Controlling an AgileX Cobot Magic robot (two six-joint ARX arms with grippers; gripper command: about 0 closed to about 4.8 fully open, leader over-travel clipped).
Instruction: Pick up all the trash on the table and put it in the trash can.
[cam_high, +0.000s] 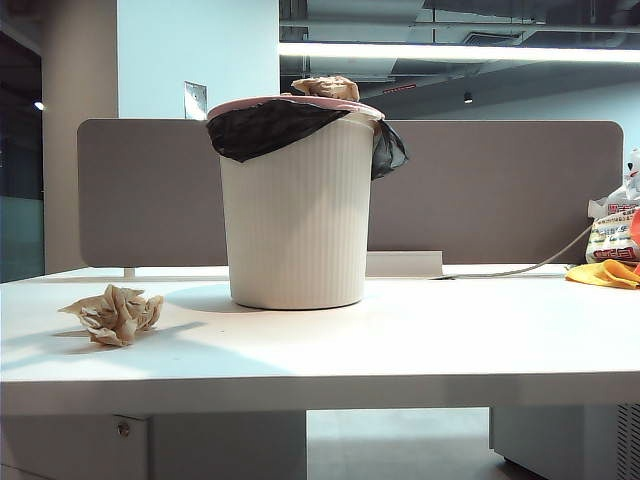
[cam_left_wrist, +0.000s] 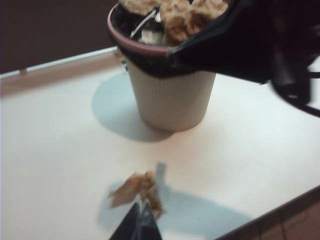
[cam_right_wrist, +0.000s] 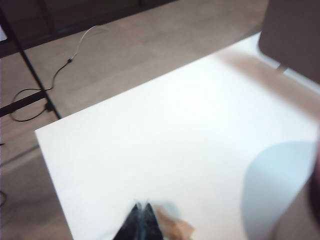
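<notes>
One ball of trash (cam_high: 115, 315), crumpled tan paper, lies on the left part of the white table (cam_high: 400, 340). More trash (cam_high: 326, 88) shows above the pink rim of the ribbed cream trash can (cam_high: 297, 210) at mid-table. Neither gripper appears in the exterior view. In the left wrist view, my left gripper (cam_left_wrist: 141, 220) is shut and empty, high over the loose trash (cam_left_wrist: 135, 187), with the trash can (cam_left_wrist: 170, 100) and the paper in it (cam_left_wrist: 180, 15) beyond. My right gripper (cam_right_wrist: 141, 212) is shut and empty, with the same loose trash (cam_right_wrist: 175, 227) on the table beside its tips.
A grey partition panel (cam_high: 500, 190) runs along the table's back edge. An orange cloth (cam_high: 605, 273) and a white printed bag (cam_high: 612, 235) sit at the far right. The blurred dark right arm (cam_left_wrist: 260, 45) partly hides the bin in the left wrist view. The table's corner (cam_right_wrist: 40, 135) drops to the floor.
</notes>
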